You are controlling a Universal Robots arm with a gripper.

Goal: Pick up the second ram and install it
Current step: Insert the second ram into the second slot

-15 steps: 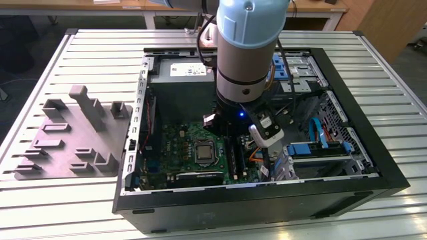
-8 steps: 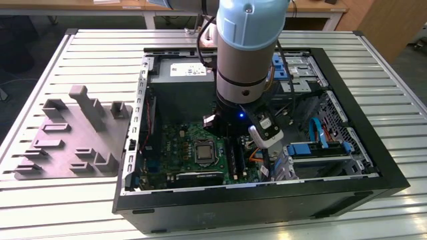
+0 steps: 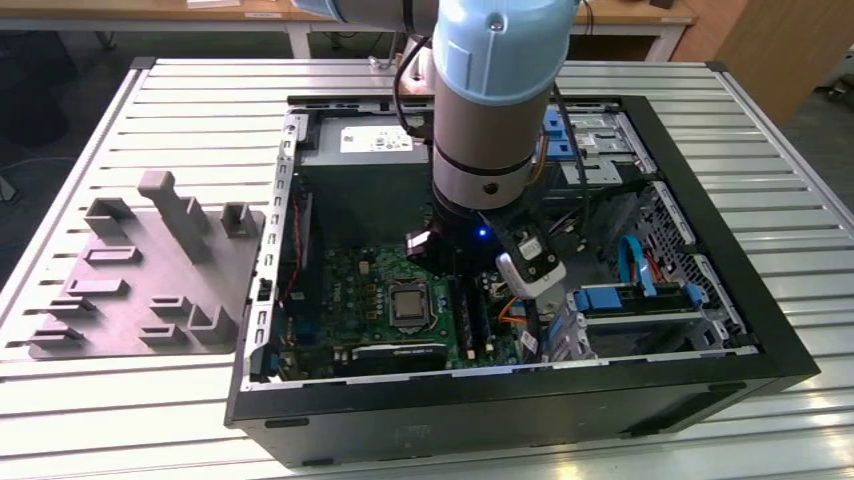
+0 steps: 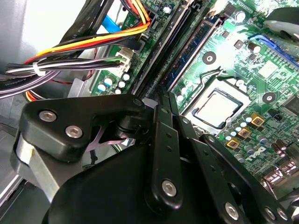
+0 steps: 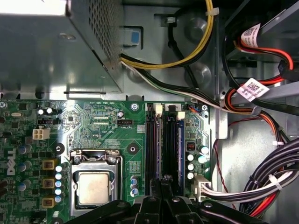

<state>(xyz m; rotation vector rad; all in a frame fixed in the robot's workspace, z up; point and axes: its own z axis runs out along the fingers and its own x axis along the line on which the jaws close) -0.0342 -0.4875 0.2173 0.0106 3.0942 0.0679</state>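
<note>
Exterior view first: the pale blue arm (image 3: 487, 100) plunges straight down into the open computer case (image 3: 747, 330), its wrist low over the green motherboard (image 3: 360, 290). The grey fixture tray (image 3: 134, 290) lies on the slatted table (image 3: 787, 130) at the exterior view's left, well apart from the arm.

Down at the board, in both wrist views, the gripper (image 4: 166, 100) (image 5: 162, 184) hangs right at the black slot rails (image 5: 153, 149), lined up along them. Whether it is clamped on anything or loose, I cannot tell — its black linkage covers the spot.

One dark blue memory stick (image 5: 180, 149) (image 4: 196, 51) stands seated upright in the outermost rail, on the side away from the processor socket (image 5: 93, 186) and next to the row of small capacitors (image 5: 190, 165). It sits just beside the gripper's line, not under it. Whether that stick is the second ram, I cannot say.

Bundled cables (image 4: 84, 46) in orange, yellow, black and white run past the rails on the far side from the socket. The grey power-supply box (image 5: 46, 46) sits beyond the board's edge.
</note>
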